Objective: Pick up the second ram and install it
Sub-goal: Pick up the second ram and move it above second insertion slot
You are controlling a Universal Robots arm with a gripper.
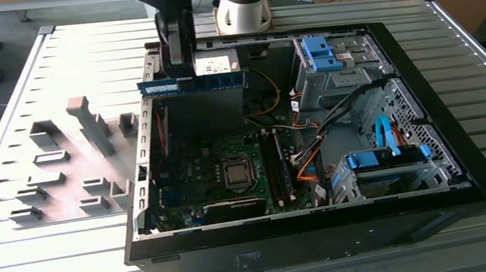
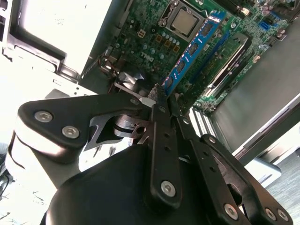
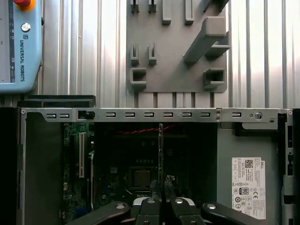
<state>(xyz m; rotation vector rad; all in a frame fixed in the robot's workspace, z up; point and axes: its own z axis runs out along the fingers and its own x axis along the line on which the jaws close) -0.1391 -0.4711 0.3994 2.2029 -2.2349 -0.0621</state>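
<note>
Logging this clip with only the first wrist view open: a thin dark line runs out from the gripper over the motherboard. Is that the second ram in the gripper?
Observer: Yes. In the exterior view the gripper is shut on the second ram, a blue stick held level by its upper edge, with its flat face and chips showing.
Operator: Is it seated in a slot?
Observer: No. The exterior view shows it hanging over the far end of the open computer case, in front of a grey box with a white label. It is clear of the motherboard below.
</note>
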